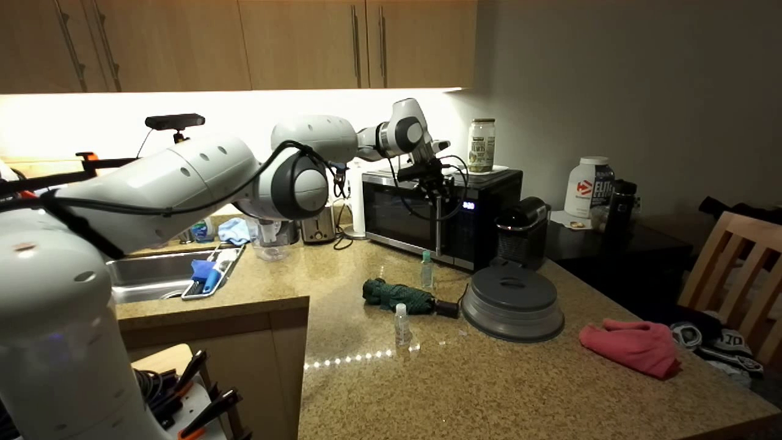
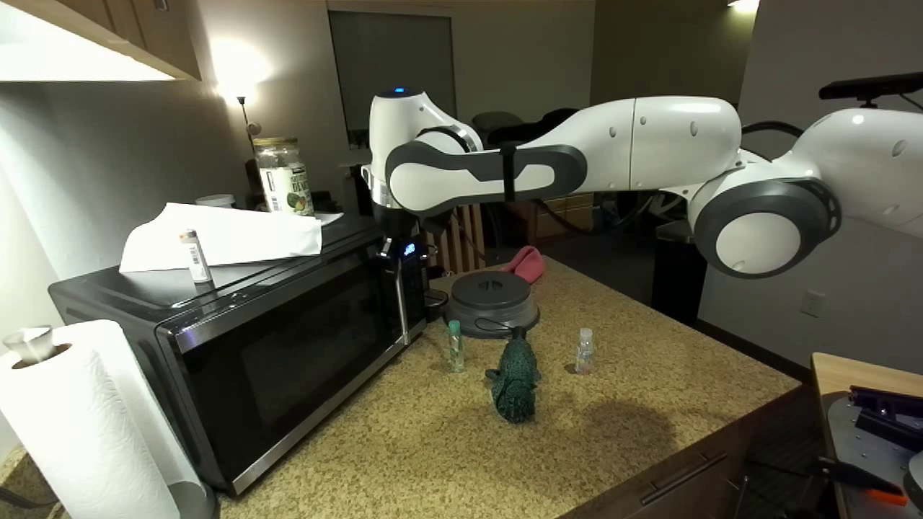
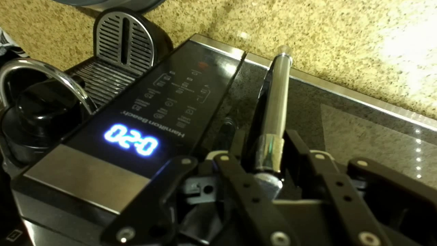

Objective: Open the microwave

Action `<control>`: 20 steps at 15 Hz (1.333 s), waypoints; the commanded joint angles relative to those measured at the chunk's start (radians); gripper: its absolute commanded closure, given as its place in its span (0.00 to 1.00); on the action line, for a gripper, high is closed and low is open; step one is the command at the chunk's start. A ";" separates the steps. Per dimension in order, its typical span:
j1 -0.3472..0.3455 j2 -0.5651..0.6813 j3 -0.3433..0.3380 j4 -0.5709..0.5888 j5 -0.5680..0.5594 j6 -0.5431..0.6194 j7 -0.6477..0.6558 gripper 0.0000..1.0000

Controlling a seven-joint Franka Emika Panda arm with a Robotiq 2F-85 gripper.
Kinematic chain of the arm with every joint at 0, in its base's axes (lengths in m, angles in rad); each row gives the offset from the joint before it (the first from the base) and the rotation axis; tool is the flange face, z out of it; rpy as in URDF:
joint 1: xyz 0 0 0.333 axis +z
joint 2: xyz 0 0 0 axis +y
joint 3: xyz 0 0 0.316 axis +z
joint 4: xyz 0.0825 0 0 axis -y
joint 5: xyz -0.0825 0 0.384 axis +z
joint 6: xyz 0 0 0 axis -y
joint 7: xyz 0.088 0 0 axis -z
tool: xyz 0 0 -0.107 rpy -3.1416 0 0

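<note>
The black microwave [image 1: 397, 214] stands at the back of the counter with its dark glass door [image 2: 288, 353] shut. Its vertical metal handle [image 3: 278, 95] is beside the control panel [image 3: 191, 89], which has a lit display. My gripper [image 3: 266, 143] is at the upper end of the handle, with one finger on each side of it. In the wrist view a dark gap shows between the left finger and the handle; the right finger is very close, and contact cannot be told. In both exterior views the gripper [image 1: 437, 186] [image 2: 404, 249] hangs at the handle's top; its fingers are small there.
A dark coffee maker [image 1: 519, 229] and a grey domed food cover [image 1: 513, 290] stand beside the microwave. A green umbrella [image 2: 515, 375] and small bottles [image 2: 456, 346] lie or stand before the door. A jar [image 2: 285, 180] and paper are on top. A paper towel roll [image 2: 72, 432] stands alongside.
</note>
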 commanded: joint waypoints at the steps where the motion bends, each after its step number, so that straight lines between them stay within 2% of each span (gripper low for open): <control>1: 0.047 0.007 0.069 0.000 0.059 -0.059 -0.001 0.87; 9: 0.054 0.005 0.063 0.000 0.048 -0.070 -0.025 0.88; 12: 0.073 0.005 0.025 0.001 0.008 -0.065 -0.012 0.85; 13: 0.080 0.007 0.014 0.001 -0.002 -0.052 -0.016 0.43; 14: 0.087 0.010 0.009 0.000 -0.007 -0.044 -0.024 0.42; 15: 0.098 0.015 -0.002 0.000 -0.021 -0.046 -0.023 0.37; 16: 0.106 0.006 0.019 -0.024 -0.064 -0.035 -0.019 0.31; 20: 0.110 0.020 0.019 -0.036 -0.119 -0.040 -0.031 0.05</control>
